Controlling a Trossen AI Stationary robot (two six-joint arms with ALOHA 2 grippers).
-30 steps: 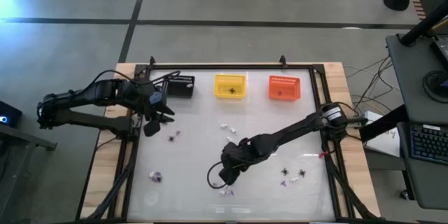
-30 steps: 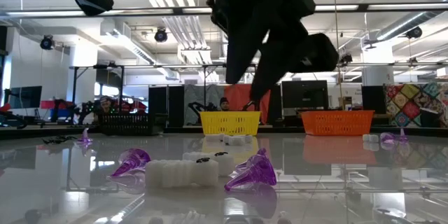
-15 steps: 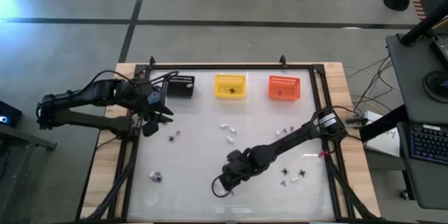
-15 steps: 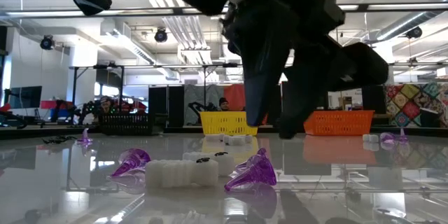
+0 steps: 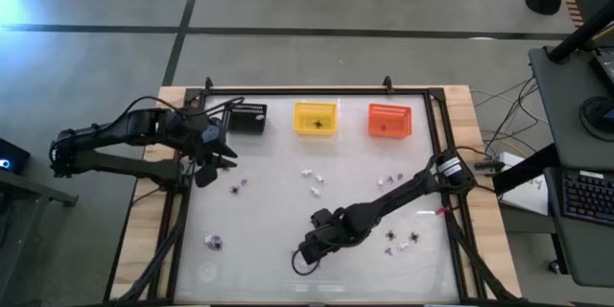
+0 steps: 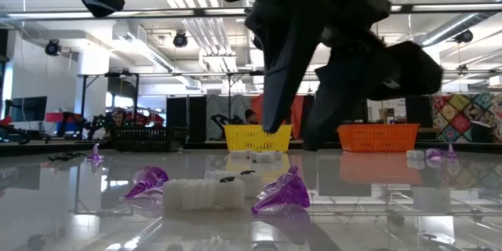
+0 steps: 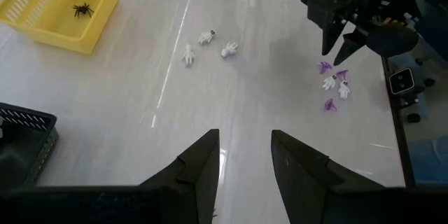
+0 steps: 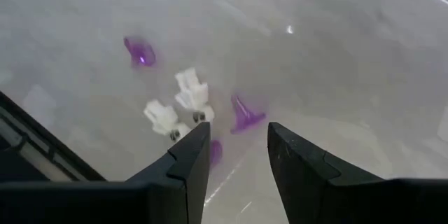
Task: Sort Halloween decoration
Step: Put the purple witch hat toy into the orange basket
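- Glossy white desk (image 5: 269, 221) carries the scattered Halloween decoration; no brand, label or writing can be read on any of it.
- Right arm reaches diagonally from the desk's right edge toward its front middle, and the right end effector (image 5: 309, 251) hangs low over a small cluster of trinkets, well away from the yellow basket (image 5: 315, 118).
- Its two dark fingers (image 8: 189, 157) stand apart with nothing between them; in the right wrist view two white bits (image 8: 180, 105) and a purple cone (image 8: 244, 114) lie just beyond the fingertips.
- Left arm is bent along the desk's left edge, with the left end effector (image 5: 207, 165) raised left of the yellow basket and just in front of the black basket (image 5: 247, 118).
- Its fingers (image 7: 199, 164) are also apart and empty.
- A black spider (image 7: 82, 9) lies inside the yellow basket; the orange basket (image 5: 389, 120) stands to that basket's right.
- More white bits (image 5: 311, 175) lie in front of the yellow basket, and a further purple-and-black group (image 5: 403, 240) lies near the desk's right edge.
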